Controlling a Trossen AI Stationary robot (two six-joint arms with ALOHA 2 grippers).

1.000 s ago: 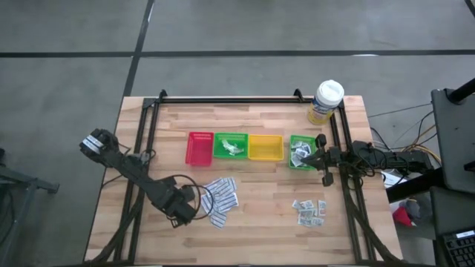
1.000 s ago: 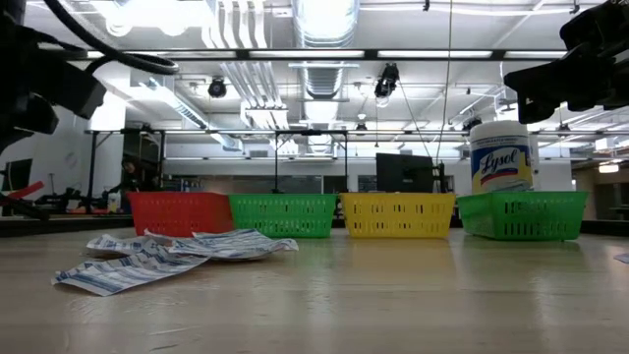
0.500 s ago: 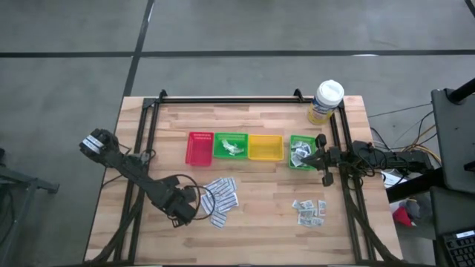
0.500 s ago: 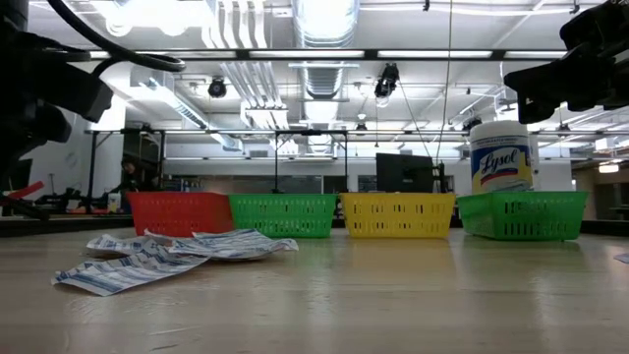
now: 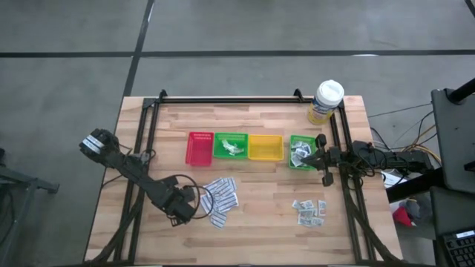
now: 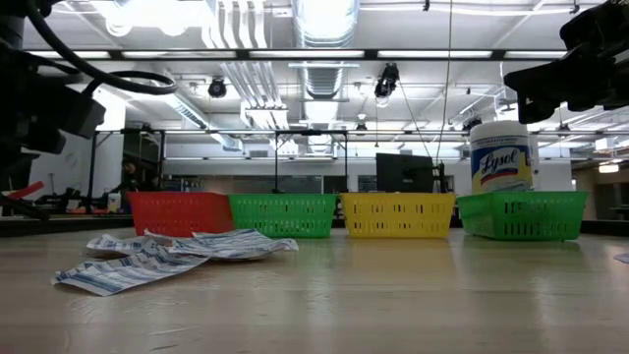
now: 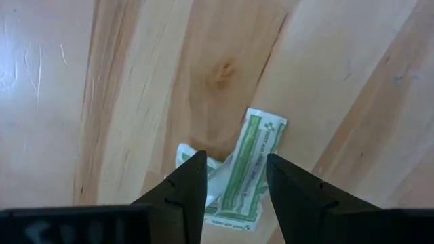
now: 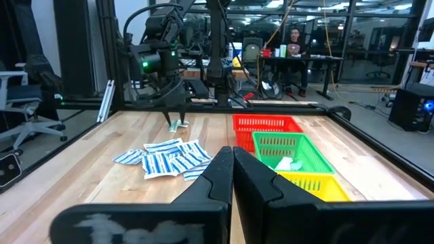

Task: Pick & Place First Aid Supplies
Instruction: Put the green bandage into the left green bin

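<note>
A pale green-white sachet (image 7: pixel 249 163) lies flat on the wooden table, on top of a second one (image 7: pixel 184 154). My left gripper (image 7: pixel 234 179) points straight down over them, open, one finger at each side of the upper sachet. From across the table the same gripper (image 8: pixel 177 116) shows just above that sachet (image 8: pixel 180 125). In the high view it (image 5: pixel 178 211) stands left of a heap of long white printed strips (image 5: pixel 220 197). My right gripper (image 8: pixel 232 154) is shut and level at the table's right side (image 5: pixel 310 158).
A red tray (image 5: pixel 199 148), a green tray (image 5: pixel 231 145) with sachets in it, a yellow tray (image 5: pixel 265 147) and a second green tray (image 5: pixel 300 152) stand in a row. Small grey-white squares (image 5: pixel 309 211) lie at the near right. A white-lidded tub (image 5: pixel 326 100) stands at the far right.
</note>
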